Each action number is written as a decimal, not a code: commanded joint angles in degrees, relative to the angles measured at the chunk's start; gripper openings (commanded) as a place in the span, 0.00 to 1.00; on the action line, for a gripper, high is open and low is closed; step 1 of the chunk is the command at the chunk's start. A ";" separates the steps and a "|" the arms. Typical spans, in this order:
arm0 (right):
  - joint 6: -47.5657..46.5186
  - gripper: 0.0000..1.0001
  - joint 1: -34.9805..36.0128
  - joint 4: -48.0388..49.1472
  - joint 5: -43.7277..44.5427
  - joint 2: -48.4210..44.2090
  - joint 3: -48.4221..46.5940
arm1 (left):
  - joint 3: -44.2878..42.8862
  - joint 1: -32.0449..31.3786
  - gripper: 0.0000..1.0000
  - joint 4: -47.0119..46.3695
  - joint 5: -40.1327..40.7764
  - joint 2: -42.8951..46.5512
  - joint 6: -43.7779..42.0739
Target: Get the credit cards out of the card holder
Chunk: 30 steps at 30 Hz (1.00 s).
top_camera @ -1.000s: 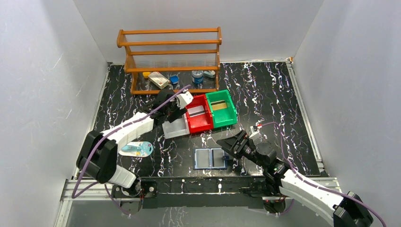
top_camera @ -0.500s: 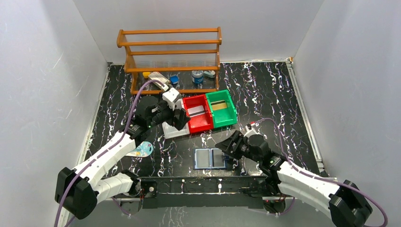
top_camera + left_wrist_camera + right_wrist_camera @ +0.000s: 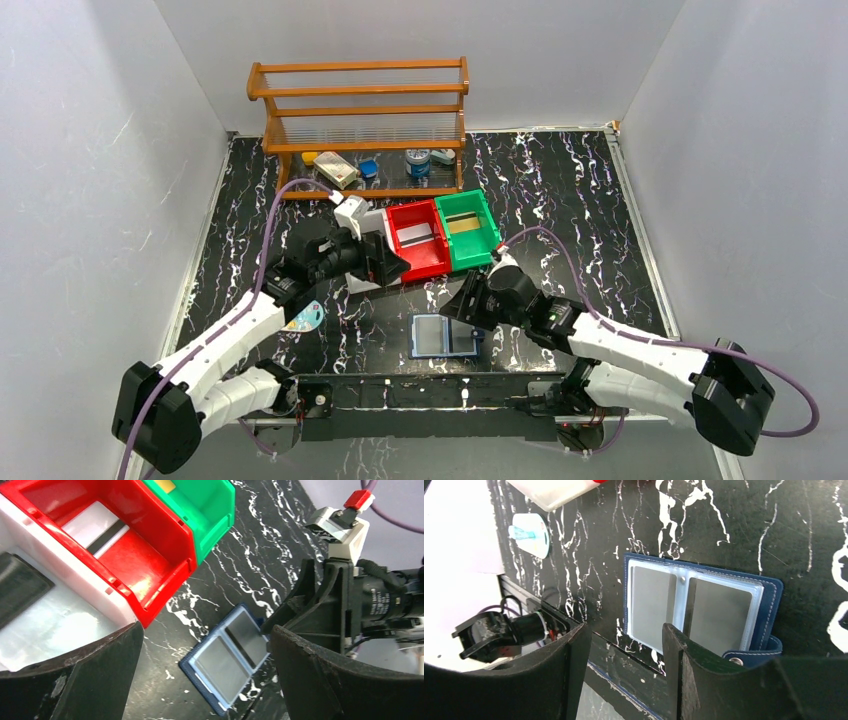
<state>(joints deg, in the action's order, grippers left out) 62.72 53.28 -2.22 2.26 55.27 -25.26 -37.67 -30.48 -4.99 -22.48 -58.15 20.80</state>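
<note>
At 6 o'clock on the bench [image 3: 580, 200], centre the partly open, empty right claw [image 3: 625, 628] over the card holder [image 3: 704, 605] before pinching; the left claw [image 3: 204, 628] stands wide open.

Three bins [image 3: 165, 565], one open card holder [image 3: 445, 336], one wooden rack [image 3: 360, 92] and one oval packet [image 3: 530, 535].

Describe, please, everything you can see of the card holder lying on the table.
The card holder lies opened flat on the black marbled table, near its front edge. Its cover is dark navy, leather-like, with pale stitching along the border, and a snap tab with a metal stud sticks out midway along one short side. Inside, two clear plastic sleeves sit side by side, showing grey faces. The right gripper hovers open above it, not touching it.
</note>
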 commanded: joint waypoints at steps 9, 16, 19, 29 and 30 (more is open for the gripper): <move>-0.18 0.63 1.48 -9.24 5.48 4.28 -3.37 | 2.37 0.07 0.98 -8.52 -6.46 -2.44 16.30; 1.08 0.62 1.43 -13.01 8.46 2.32 -2.82 | 1.27 0.14 0.98 -9.35 -10.78 -4.92 17.90; 1.29 0.62 1.48 -14.48 9.37 0.82 -3.05 | 1.03 0.07 0.98 -7.50 -10.39 -5.28 17.42; -1.83 0.62 2.53 -7.64 5.64 2.17 -5.76 | -0.69 0.10 0.94 -2.61 -11.79 -5.07 12.58; -1.81 0.62 2.87 -7.33 5.79 3.11 -6.08 | -0.80 0.14 0.93 -2.57 -12.10 -5.35 12.33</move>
<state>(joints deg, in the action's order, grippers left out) 62.24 54.81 -14.39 8.34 56.34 -27.66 -35.94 -30.48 -8.97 -31.94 -64.10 35.64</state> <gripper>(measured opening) 0.621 0.943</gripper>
